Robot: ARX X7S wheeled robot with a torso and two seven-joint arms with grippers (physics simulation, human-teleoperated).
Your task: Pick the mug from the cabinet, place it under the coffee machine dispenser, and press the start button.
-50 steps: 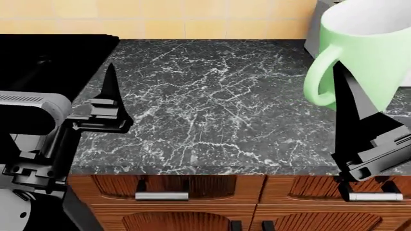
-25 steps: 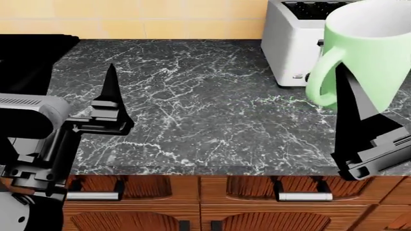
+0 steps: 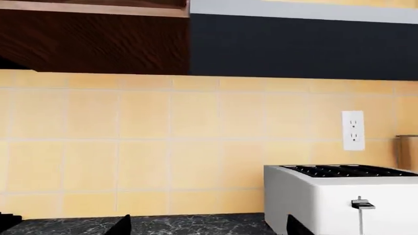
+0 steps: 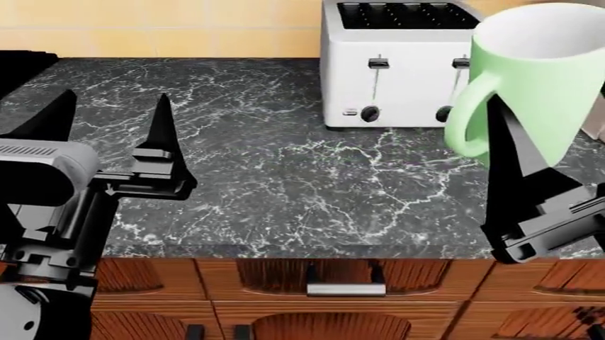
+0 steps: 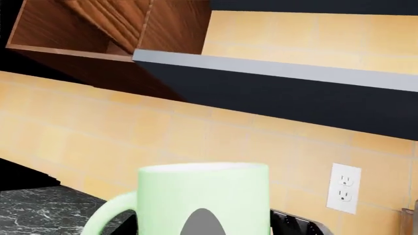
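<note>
The toaster (image 4: 397, 64) had slid leftward into full view as I rolled right, my right gripper (image 4: 515, 152) clasping the mug (image 4: 534, 78), left gripper (image 4: 109, 127) spread empty; the dispenser remained unseen.

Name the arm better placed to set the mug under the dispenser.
Right: the right gripper already holds the mug, raised beside the toaster. The left gripper is open and empty. The dispenser isn't in view.

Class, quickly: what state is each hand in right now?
Left hand: open, holding nothing.
Right hand: closed on the mug, held above the counter.
</note>
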